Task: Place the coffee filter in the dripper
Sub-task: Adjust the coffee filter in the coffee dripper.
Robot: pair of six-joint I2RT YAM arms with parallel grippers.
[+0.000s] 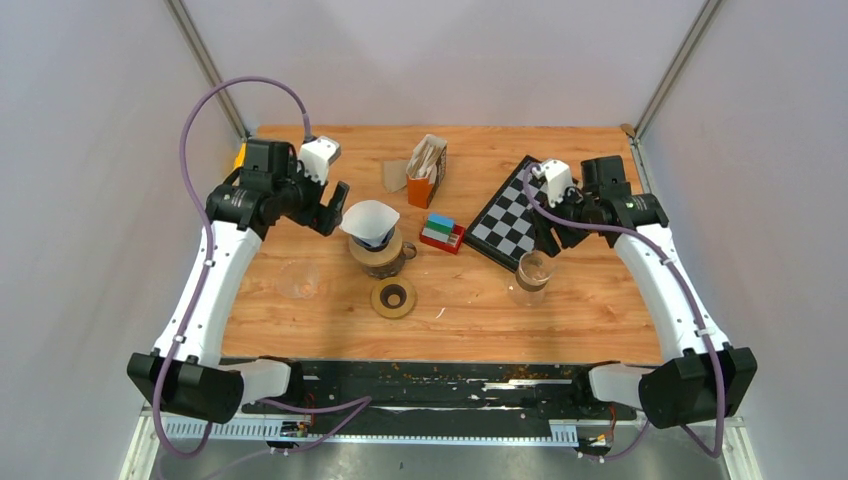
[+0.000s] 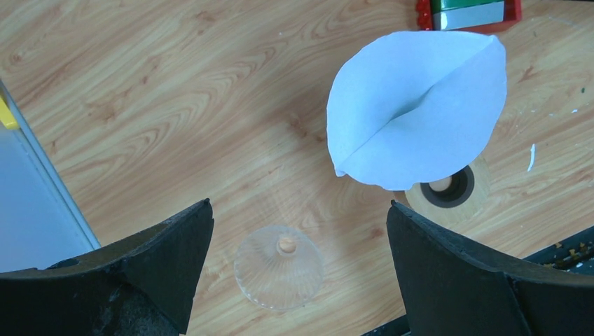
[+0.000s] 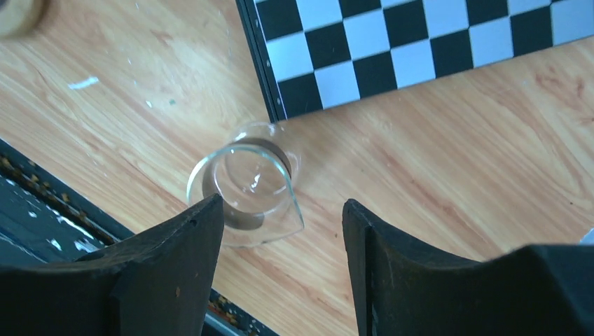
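Nearest the arm bases, a wooden ring [image 1: 393, 298] lies flat on the table [image 1: 600, 310], w/ a clear glass lid [image 1: 299, 280] to its left and a clear glass [image 1: 531, 277] to its right. The right gripper [image 3: 280, 206] hangs over that glass, jaws apart and apparently not touching it. Mid-table the white coffee filter [image 1: 370, 221] sits opened as a cone in the dripper [image 1: 383, 256], w/ the left gripper [image 2: 298, 213] just left of it, jaws wide apart and empty; farther back are a red tray of coloured blocks [image 1: 442, 233], a chessboard [image 1: 510, 215] and an orange box [image 1: 424, 180].
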